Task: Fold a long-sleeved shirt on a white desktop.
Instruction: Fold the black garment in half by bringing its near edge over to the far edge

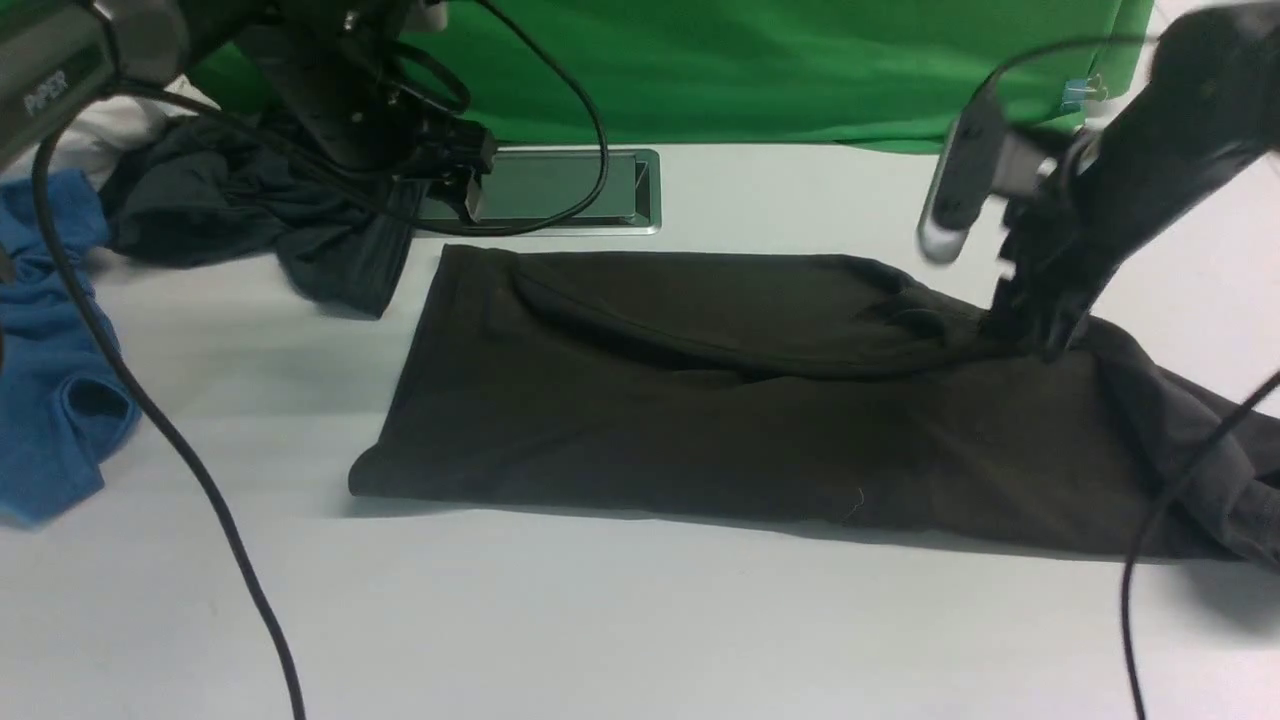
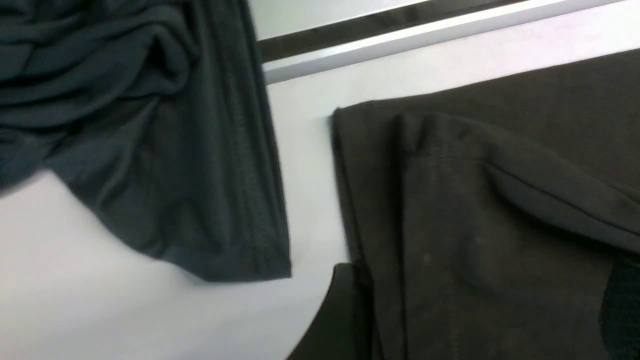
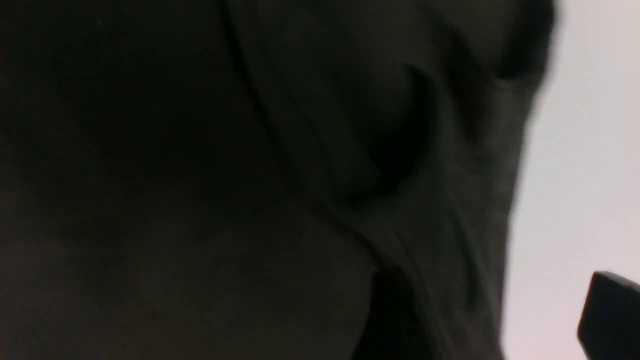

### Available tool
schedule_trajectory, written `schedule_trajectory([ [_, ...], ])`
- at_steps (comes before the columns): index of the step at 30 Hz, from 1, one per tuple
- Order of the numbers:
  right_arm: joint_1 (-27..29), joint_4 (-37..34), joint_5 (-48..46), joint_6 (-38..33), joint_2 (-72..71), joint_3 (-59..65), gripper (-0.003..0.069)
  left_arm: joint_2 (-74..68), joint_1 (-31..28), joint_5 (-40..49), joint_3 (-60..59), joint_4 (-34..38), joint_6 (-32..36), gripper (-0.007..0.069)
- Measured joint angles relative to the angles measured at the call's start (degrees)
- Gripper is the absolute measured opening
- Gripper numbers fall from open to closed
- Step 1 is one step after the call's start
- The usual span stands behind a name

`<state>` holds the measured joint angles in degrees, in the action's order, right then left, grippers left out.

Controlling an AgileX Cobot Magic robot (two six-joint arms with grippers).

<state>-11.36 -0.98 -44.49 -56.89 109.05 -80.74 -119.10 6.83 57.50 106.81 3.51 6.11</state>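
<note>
The soft knit long-sleeved shirt (image 1: 700, 400) is plain olive-brown, the smooth desktop (image 1: 600, 620) white, the backdrop cloth (image 1: 760, 60) bright green.

Soft even light; right wrist view dim, blurred.

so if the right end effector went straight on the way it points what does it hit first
The long-sleeved shirt: the right end effector points down at bunched fabric near its right end, and may be touching it; depth is unclear.
</note>
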Motion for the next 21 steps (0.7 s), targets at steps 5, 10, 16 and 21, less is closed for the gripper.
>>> schedule_trajectory([
  [5,-2.5,-0.2,1.9,-2.1,3.5,0.0,0.0503,0.0,-0.9,-0.7,-0.3,0.4,0.0,0.0626],
  [10,-4.2,-0.4,5.3,-2.9,4.8,0.0,0.0449,0.0,-1.1,-1.7,-0.3,0.5,0.0,0.062],
  [16,-4.0,-0.4,6.8,-2.9,5.0,-2.8,0.0075,0.0,-1.1,-2.2,-0.3,1.0,0.0,0.0614],
  [21,-3.5,-0.3,7.5,-2.1,5.1,-8.1,0.0068,0.0,-1.1,-2.2,-0.3,2.0,0.0,0.06],
])
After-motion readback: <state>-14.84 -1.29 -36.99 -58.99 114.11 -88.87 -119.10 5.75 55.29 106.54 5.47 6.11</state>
